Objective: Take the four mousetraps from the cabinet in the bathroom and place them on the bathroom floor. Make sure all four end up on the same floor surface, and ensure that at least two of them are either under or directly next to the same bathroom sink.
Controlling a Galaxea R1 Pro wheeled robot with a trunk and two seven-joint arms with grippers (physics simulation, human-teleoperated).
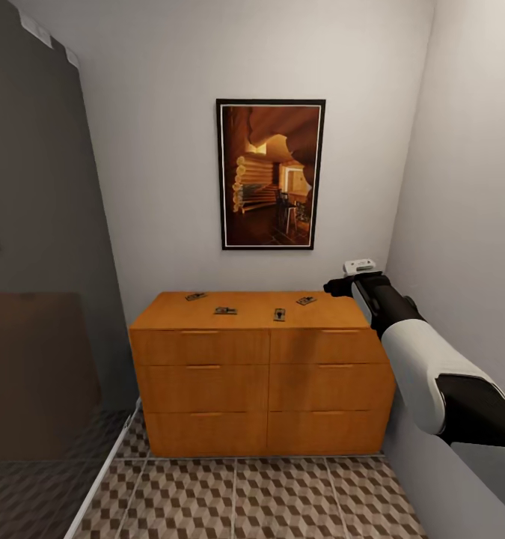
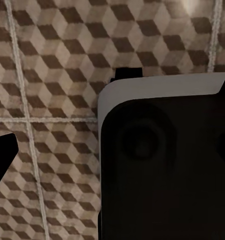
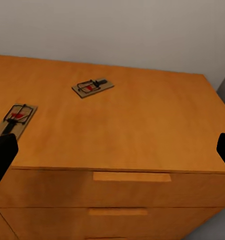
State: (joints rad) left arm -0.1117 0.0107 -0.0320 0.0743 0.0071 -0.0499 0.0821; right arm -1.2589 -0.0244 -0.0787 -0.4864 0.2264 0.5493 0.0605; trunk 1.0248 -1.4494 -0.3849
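Orange-brown cabinet point(image 1: 259, 374); brown/beige/grey cube-pattern floor point(image 1: 282, 498); brown mousetraps point(image 1: 225, 311).

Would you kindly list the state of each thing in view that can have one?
Mousetraps: all four lying flat on the cabinet top, none held.
Cabinet: drawers all shut.
Right gripper: open, empty, fingertips wide apart.
Left gripper: cannot tell, over the floor.

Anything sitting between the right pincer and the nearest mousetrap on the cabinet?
No. In the right wrist view, only bare cabinet top lies between the right pincer and the nearest mousetrap. The head view agrees.
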